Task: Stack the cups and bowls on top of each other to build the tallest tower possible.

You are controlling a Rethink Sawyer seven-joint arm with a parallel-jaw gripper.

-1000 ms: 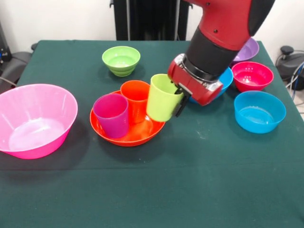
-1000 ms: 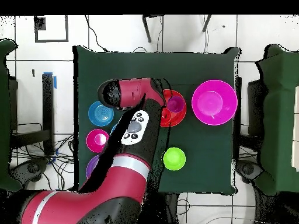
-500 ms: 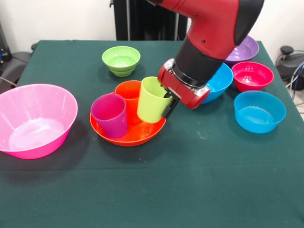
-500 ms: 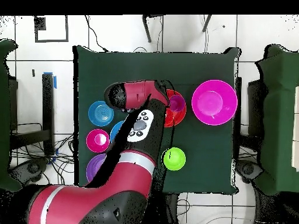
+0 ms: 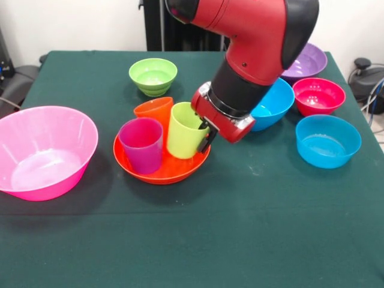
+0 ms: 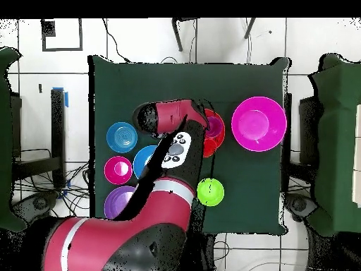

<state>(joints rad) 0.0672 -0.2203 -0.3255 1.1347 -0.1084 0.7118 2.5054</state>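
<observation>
The gripper [image 5: 203,129], clamped on the lime green cup [image 5: 186,131], is now lowering it into the orange bowl [image 5: 161,172] (earlier it hung higher, tilted). The purple cup [image 5: 141,144] and orange cup [image 5: 154,110] are crowding that bowl; the big pink bowl [image 5: 42,152] is sitting well apart.

Lime green cup [image 5: 187,130], purple cup [image 5: 142,144], orange bowl [image 5: 161,171], dark green table [image 5: 240,210].
</observation>
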